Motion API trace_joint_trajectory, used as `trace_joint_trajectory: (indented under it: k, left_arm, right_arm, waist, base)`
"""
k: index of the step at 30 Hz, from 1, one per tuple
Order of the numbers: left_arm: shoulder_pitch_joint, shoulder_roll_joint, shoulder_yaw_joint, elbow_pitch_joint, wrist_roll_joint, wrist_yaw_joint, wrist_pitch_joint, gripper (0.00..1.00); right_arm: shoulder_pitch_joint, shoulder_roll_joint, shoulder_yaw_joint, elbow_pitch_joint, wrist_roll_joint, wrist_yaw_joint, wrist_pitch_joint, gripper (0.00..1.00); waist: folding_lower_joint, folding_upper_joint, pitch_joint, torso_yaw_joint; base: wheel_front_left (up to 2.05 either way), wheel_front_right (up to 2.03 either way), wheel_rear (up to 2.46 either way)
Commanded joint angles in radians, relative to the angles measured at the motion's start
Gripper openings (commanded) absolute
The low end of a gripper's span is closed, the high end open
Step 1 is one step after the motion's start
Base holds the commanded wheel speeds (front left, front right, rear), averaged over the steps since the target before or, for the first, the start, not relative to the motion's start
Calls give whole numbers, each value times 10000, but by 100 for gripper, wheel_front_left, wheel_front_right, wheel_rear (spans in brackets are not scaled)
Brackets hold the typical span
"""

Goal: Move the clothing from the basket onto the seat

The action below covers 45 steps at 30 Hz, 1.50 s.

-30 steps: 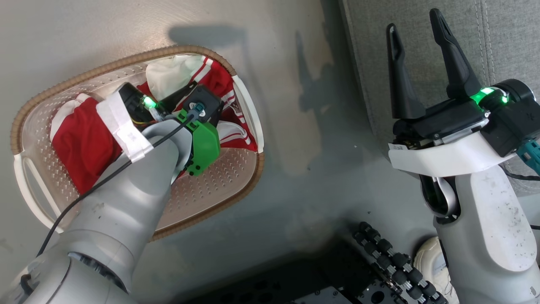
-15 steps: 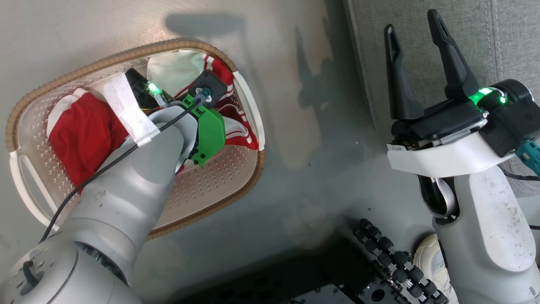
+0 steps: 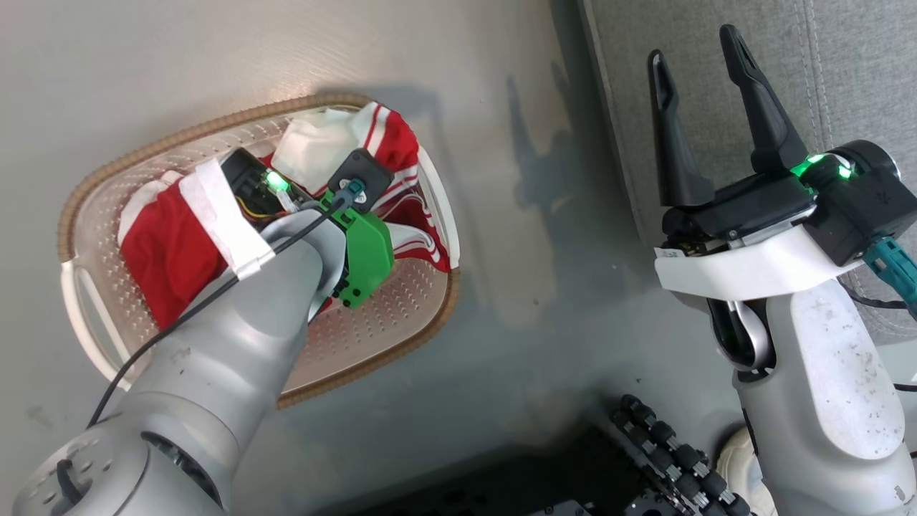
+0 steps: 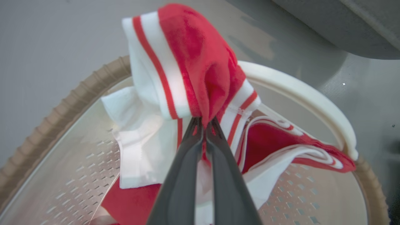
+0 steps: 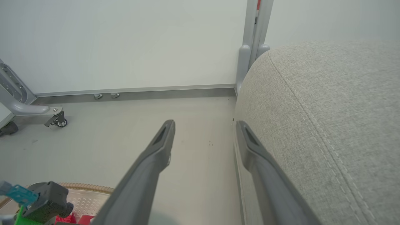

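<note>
The cream perforated basket (image 3: 215, 132) stands on the floor at the left, holding the red and white clothing (image 3: 168, 251). My left arm reaches down into it. In the left wrist view my left gripper (image 4: 204, 120) is shut on a raised fold of a red garment with white stripes (image 4: 200, 62), above the basket's rim (image 4: 62, 106) and white handle (image 4: 306, 93). A second garment (image 4: 281, 140) lies beside it. My right gripper (image 3: 693, 44) hangs open and holds nothing, at the edge of the light-grey seat (image 3: 845, 72), which also fills the right of the right wrist view (image 5: 328, 109).
Bare grey floor (image 3: 530, 251) lies between basket and seat. My base with black rollers (image 3: 666, 444) is at the bottom. In the right wrist view a white wall, a wheeled metal frame leg (image 5: 31, 109) and grey posts (image 5: 254, 47) stand beyond the floor.
My left gripper has shut on the red garment and drawn a fold of it upward. The basket now sits a little further right in the head view. The right gripper stays open.
</note>
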Motion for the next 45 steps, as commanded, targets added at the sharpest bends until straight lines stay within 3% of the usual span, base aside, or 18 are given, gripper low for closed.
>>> trace_joint_trajectory:
  k: [1, 11, 16, 32, 45]
  left_arm:
    - [189, 5, -39, -81, -172, 8, -125, 0]
    - [1047, 2, -113, -643, -820, 8, -469, 0]
    - [1555, 107, 378, -1512, -777, 107, -463, 0]
    - [4068, 559, 2566, -4600, 376, 308, -463, 0]
    - [5777, 734, 4550, -7098, 1259, 193, -464, 0]
  right_arm:
    - [114, -17, -29, 55, -68, -1, -30, 100]
    - [468, -24, -77, 407, -313, -3, -30, 100]
    - [735, -22, -133, 592, -460, -3, -30, 100]
    - [1734, -27, -348, 1250, -832, -6, -30, 100]
    - [2714, -25, -414, 1647, -751, -6, -30, 100]
  waist:
    - [0, 89, -416, 232]
    - [0, 89, -1747, 815]
    - [0, 89, -2405, 1137]
    - [0, 89, -4741, 2216]
    - [0, 89, -6538, 2571]
  base:
    - [0, 0, 0]
    - [0, 0, 0]
    - [0, 0, 0]
    - [0, 0, 0]
    - [0, 0, 0]
